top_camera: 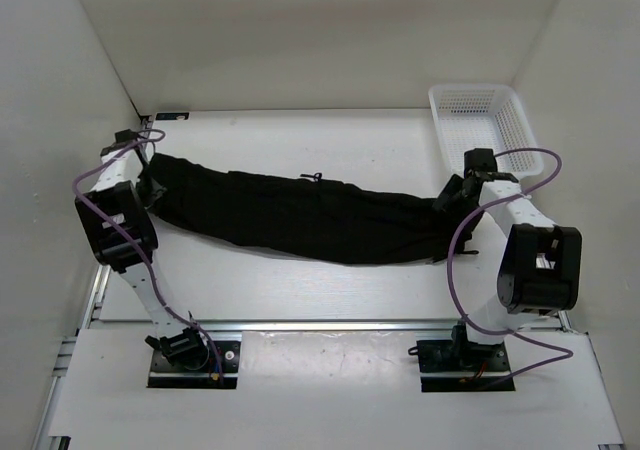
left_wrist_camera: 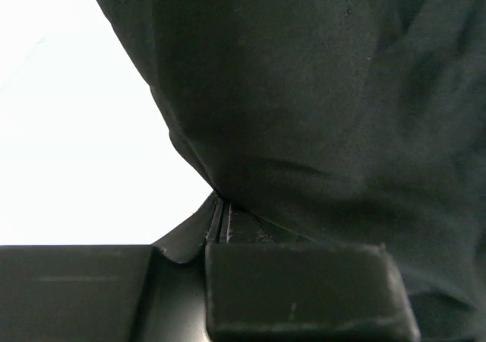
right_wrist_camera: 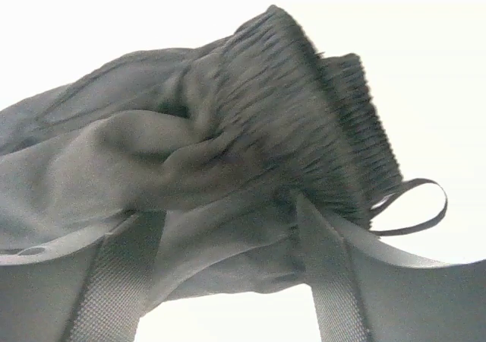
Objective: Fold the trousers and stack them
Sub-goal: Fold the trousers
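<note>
The trousers [top_camera: 300,220] lie stretched as a long black band across the middle of the white table [top_camera: 300,300], running from the far left to the right. A small black cord [top_camera: 315,177] sticks up from the band's upper edge near its middle.

The left gripper [top_camera: 152,185] holds the left end. In the left wrist view its jaws are nearly together, pinching a fold of the dark cloth [left_wrist_camera: 319,114] right at the fingertips of the left gripper [left_wrist_camera: 218,214].

The right gripper [top_camera: 452,195] is closing around the right end. In the right wrist view, the right gripper [right_wrist_camera: 228,258] has a thick bunch of cloth between its two fingers [right_wrist_camera: 114,281], which stand fairly far apart around it. The ribbed elastic waistband [right_wrist_camera: 304,106] rises just above them, and a flat ribbon loop [right_wrist_camera: 444,203] dangles at its right side.

A white mesh basket [top_camera: 470,89] sits at the far right corner of the table, just behind the right arm. Purple cables [top_camera: 455,240] loop along both arms.
</note>
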